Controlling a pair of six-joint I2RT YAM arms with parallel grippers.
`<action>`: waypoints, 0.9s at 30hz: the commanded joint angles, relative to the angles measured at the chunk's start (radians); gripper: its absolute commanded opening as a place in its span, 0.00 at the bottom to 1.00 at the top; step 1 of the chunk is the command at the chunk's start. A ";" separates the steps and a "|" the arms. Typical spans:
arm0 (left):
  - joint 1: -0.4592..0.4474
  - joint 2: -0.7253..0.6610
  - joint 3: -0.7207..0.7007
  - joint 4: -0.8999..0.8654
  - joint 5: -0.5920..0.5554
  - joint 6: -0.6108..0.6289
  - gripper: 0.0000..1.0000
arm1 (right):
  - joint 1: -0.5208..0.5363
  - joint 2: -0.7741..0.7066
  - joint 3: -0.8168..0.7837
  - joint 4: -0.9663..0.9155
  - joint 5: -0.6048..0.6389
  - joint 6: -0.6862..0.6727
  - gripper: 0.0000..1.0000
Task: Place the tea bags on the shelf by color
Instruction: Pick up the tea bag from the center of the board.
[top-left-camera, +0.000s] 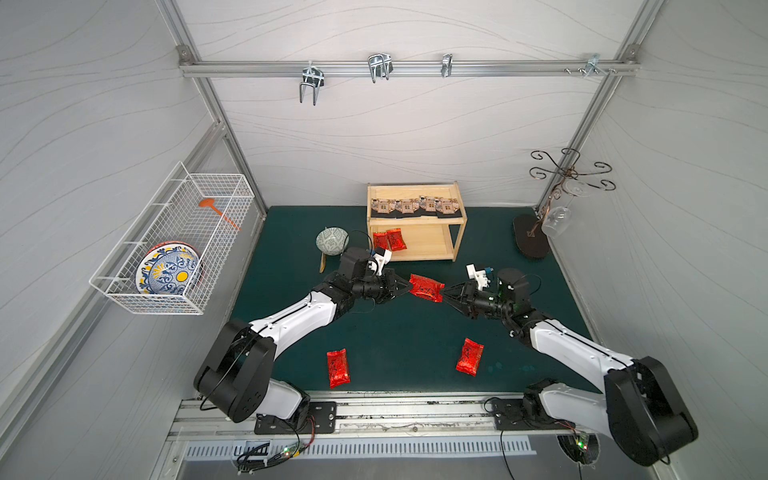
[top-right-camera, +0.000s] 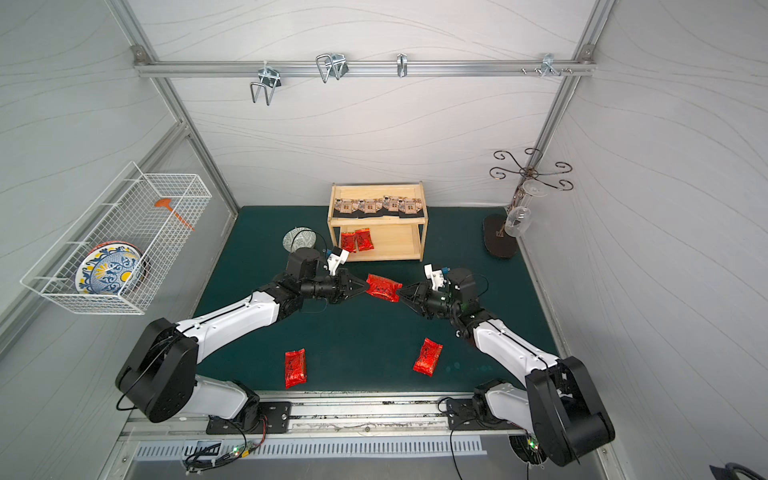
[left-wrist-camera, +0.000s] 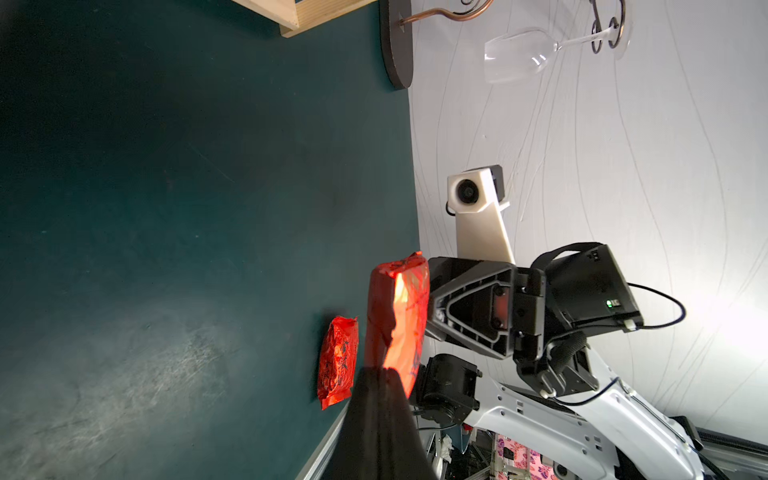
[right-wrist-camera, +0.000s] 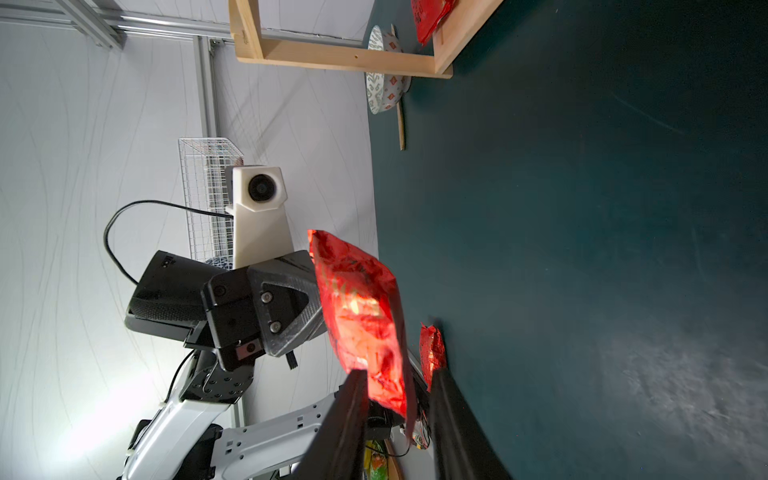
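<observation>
Glossy red foil sachet (top-left-camera: 426, 288) hangs mid-air between both arms, out front of the light wooden two-tier shelf (top-left-camera: 411, 187). Left gripper (left-wrist-camera: 380, 372) pinched tight on one end. Only the right wrist view shows the right gripper (right-wrist-camera: 399, 374) spread, straddling the other. Both top views blur the grips.

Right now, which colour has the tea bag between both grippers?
Glossy red tea bag; right wrist view.

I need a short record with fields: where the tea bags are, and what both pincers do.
upper tier of shelf: four beige tea bags
lower tier: two red sachets
green mat: two loose red sachets
held sachet: above mat, between pincers
left pincer: shut on held sachet
right pincer: around its other end, grip unclear
</observation>
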 joint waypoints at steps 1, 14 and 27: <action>0.005 -0.026 -0.001 0.074 0.022 -0.022 0.00 | -0.005 0.011 -0.007 0.070 -0.027 0.023 0.24; 0.008 -0.044 0.015 0.009 0.010 0.014 0.00 | -0.008 0.016 0.011 0.017 -0.011 -0.015 0.00; 0.181 -0.231 0.107 -0.629 -0.235 0.326 0.60 | 0.213 0.164 0.186 -0.059 0.666 0.095 0.00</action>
